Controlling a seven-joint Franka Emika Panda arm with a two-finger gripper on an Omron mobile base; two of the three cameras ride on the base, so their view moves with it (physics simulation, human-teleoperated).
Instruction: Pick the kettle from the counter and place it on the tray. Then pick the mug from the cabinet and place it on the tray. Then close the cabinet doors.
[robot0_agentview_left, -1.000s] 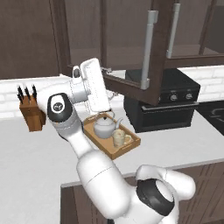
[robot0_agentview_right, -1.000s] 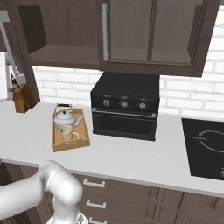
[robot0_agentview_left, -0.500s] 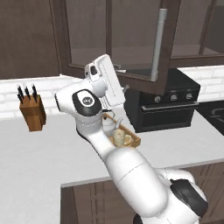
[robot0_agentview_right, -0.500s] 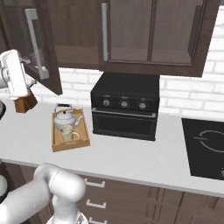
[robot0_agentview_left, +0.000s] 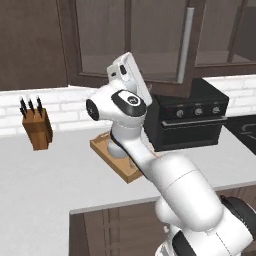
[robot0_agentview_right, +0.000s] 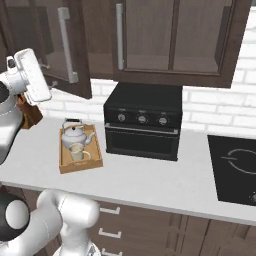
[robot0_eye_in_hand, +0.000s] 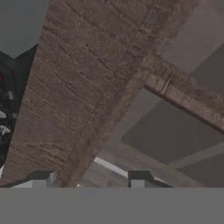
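The silver-grey kettle and the beige mug both stand in the wooden tray on the counter. My arm hides most of the tray in the left base view. The left cabinet door stands partly open, its bar handle facing out. The right door is shut. My gripper is up against the left door, left of its handle. In the hand view the gripper is open, nothing between its fingertips, and the door's brown frame sits close ahead.
A black oven sits on the counter right of the tray, with a cooktop further right. A knife block stands at the back left by the white brick wall.
The left cabinet door has swung further toward shut. My hand has moved with it, staying against its face. Tray, kettle and mug have not moved.
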